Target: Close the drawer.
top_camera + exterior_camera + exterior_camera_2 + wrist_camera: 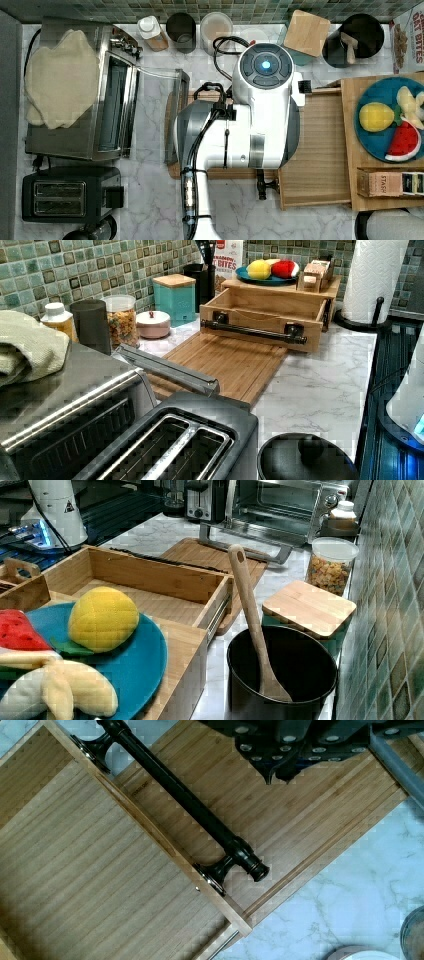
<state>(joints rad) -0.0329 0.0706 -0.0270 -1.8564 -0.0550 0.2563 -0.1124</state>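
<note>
Nearest the wrist camera hangs the arm's black pincer [280, 757], poised above the darker grooved wooden cutting board [300, 815], just beside the drawer's black bar handle [185, 800] and not touching it; whether its fingers are parted or closed cannot be told from what shows. The task's thing, the wide, shallow light-wood drawer [95, 885] with a finely striped floor and thin raised rim, stands pulled well out of its wooden stand [280, 287], its front panel overhanging the cutting board's near end on the marble counter [320, 385]. On top of the stand rests a teal plate [145, 665] of toy fruit, and beside the stand a tall roll of white paper towel [372, 277]. The white robot arm [255, 115] hovers over the drawer's front edge in the top view. The approach appears to be the step in hand, with the push not yet begun. The next move likely calls for bringing the pincer down against the drawer's front or handle, then pressing straight toward the stand along the slide rails so the tray does not skew and bind.
</note>
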